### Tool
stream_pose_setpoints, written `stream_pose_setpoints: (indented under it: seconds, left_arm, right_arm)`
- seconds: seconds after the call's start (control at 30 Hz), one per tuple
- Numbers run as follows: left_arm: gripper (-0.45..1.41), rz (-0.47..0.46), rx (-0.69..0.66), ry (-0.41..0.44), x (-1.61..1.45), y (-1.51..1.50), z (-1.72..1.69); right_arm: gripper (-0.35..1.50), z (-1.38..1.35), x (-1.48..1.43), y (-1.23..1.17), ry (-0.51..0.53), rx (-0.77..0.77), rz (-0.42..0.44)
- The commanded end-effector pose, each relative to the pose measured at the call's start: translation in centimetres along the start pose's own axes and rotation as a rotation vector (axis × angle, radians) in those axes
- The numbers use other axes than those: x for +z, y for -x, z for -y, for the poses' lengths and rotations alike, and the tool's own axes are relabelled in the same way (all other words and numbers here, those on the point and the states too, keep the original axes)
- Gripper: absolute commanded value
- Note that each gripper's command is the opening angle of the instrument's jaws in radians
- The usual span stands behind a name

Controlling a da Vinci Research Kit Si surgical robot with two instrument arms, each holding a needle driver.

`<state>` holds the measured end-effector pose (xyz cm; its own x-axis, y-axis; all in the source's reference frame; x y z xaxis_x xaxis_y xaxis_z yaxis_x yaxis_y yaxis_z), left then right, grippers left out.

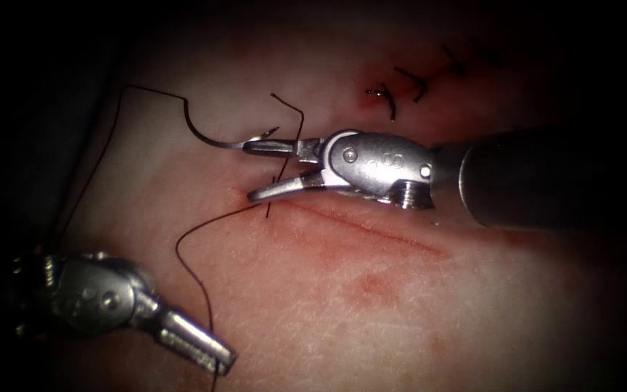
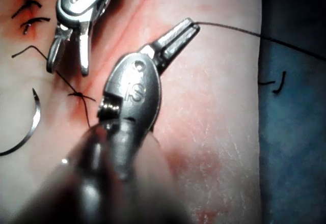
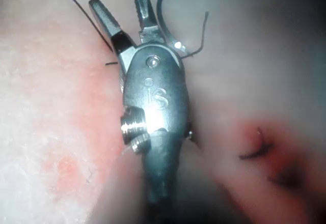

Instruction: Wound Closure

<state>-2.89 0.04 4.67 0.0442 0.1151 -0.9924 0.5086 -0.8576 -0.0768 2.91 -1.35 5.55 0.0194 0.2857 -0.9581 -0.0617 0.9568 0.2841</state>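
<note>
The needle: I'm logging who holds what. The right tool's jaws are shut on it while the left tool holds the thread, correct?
Not quite. The right tool has its jaws open and holds nothing; the needle lies free on the tissue, as the left wrist view shows. The left tool does hold the thread.

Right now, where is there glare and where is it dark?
Endoscope view: light pools on the tissue, edges dark; glare on the open right tool, which holds nothing; the needle lies free on the tissue, left of the cut. Left wrist view: sheen on the left tool, shut on thread. Right wrist view: glints on the right tool.
</note>
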Motion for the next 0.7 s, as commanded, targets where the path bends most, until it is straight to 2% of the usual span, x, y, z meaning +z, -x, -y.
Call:
stream_pose_setpoints:
  seconds: [0.03, 0.07, 0.1, 0.27, 0.33, 0.43, 0.53, 0.6, 0.7]
  left_arm:
    - [-0.45, -0.003, 0.0, 0.003, 0.04, 0.05, 0.0]
    - [-0.45, -0.003, 0.006, 0.005, 0.04, 0.02, -0.02]
    - [-0.45, -0.007, 0.006, 0.008, 0.02, -0.01, -0.02]
    - [-0.45, -0.011, 0.006, 0.013, -0.03, -0.02, -0.04]
    - [-0.45, -0.014, 0.006, 0.017, -0.07, -0.03, -0.06]
    - [-0.45, -0.015, 0.006, 0.029, -0.12, -0.04, -0.1]
    - [-0.45, -0.009, 0.005, 0.055, -0.19, -0.05, -0.15]
    - [-0.45, -0.02, 0.01, 0.087, -0.38, -0.07, -0.18]
    - [-0.45, -0.037, 0.021, 0.106, -0.62, -0.05, -0.15]
  right_arm:
    - [-0.16, 0.07, 0.29, 0.12, -0.018, 0.008, -0.018]
    - [-0.35, 0.09, 0.43, 0.16, -0.042, 0.014, -0.02]
    - [-0.35, 0.13, 0.59, 0.21, -0.086, 0.022, -0.027]
    - [-0.35, 0.23, 0.9, 0.3, -0.197, 0.017, -0.013]
    - [-0.35, 0.26, 1.03, 0.33, -0.282, 0.012, -0.031]
    - [-0.35, 0.26, 1.14, 0.33, -0.35, 0.021, -0.062]
    - [-0.35, 0.25, 1.22, 0.33, -0.429, 0.031, -0.056]
    - [-0.35, 0.29, 1.29, 0.36, -0.565, 0.088, -0.077]
    - [-0.35, 0.41, 1.3, 0.41, -0.657, 0.129, -0.088]
